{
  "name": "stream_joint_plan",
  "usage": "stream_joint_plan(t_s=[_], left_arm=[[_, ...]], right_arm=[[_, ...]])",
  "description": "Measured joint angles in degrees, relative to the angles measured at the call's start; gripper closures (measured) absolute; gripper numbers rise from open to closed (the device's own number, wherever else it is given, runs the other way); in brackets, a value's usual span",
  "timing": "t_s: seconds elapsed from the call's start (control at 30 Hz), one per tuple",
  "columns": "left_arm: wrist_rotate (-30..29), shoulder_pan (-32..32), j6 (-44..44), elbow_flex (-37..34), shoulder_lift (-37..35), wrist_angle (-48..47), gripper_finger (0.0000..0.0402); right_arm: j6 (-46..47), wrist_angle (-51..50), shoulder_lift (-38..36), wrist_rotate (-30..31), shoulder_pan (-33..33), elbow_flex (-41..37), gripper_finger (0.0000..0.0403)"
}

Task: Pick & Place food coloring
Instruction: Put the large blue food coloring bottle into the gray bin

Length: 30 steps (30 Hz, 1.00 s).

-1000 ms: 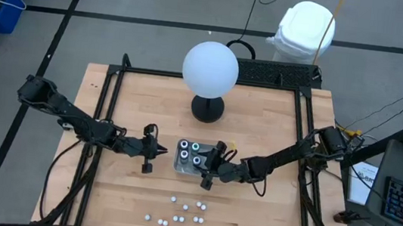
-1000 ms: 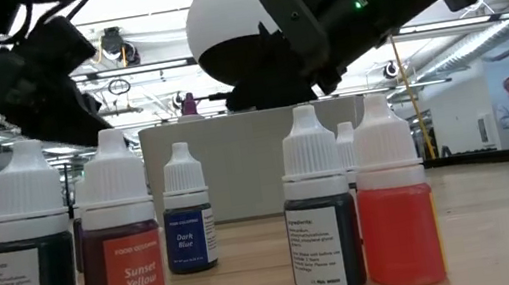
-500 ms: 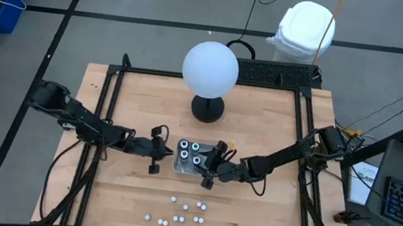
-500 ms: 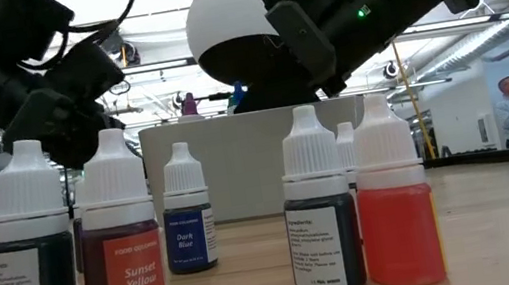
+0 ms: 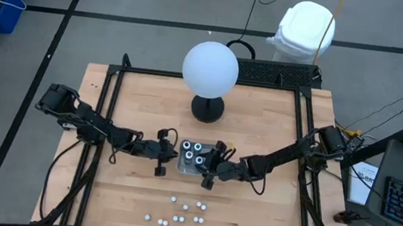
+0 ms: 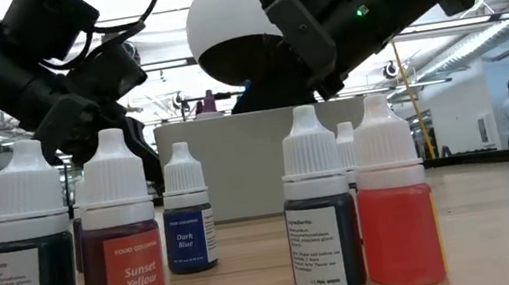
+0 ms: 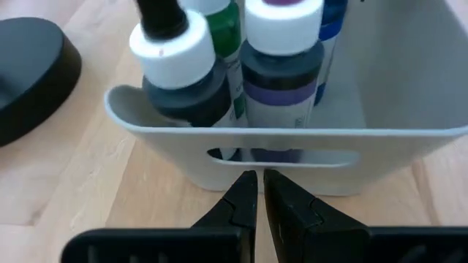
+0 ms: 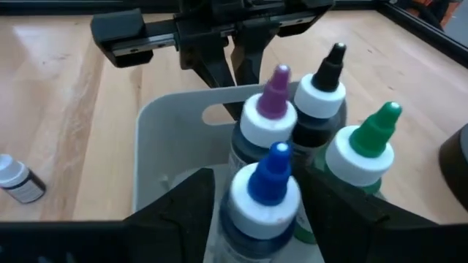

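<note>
A grey tray (image 5: 179,165) stands mid-table holding several larger dark bottles (image 5: 193,152) with purple, black, green and blue tips (image 8: 276,80). Several tiny white-topped food coloring bottles (image 5: 179,211) stand upright near the table's near edge and fill the low view (image 6: 118,244). My left gripper (image 5: 173,155) is shut at the tray's left end. My right gripper (image 5: 205,163) is open at the tray's right end, with a finger (image 8: 183,208) on either side of the blue-tipped bottle (image 8: 267,193). My left gripper (image 7: 259,179) meets the tray's left end wall (image 7: 219,169) just below its handle slot with its shut fingertips. It comes in slanting down from the table's left, and the tray stands flat on the table. My right gripper: whether its fingers touch the blue-tipped bottle I cannot tell.
A big white globe (image 5: 210,68) on a black round base (image 5: 207,108) stands behind the tray toward the far edge. Black frame rails (image 5: 106,117) run along the table's left and right sides. Bare wood lies between the tray and the small bottles.
My left gripper has moved toward the table's right, staying shut, until its fingertips reach the tray's left end. The tray's left end has shifted slightly to the right. My right arm has kept still.
</note>
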Motion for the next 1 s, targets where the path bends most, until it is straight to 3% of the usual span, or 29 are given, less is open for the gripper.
stream_joint_plan(t_s=[0.3, 1.0], left_arm=[[0.00, 0.24, -0.02, 0.02, 0.00, -0.68, 0.0366], [-0.02, 0.24, -0.09, 0.02, -0.04, -0.12, 0.0366]], right_arm=[[-0.15, -0.03, 0.00, 0.05, 0.00, 0.00, 0.0291], [0.07, 2.91, 0.00, -1.51, -1.73, 0.00, 0.0283]])
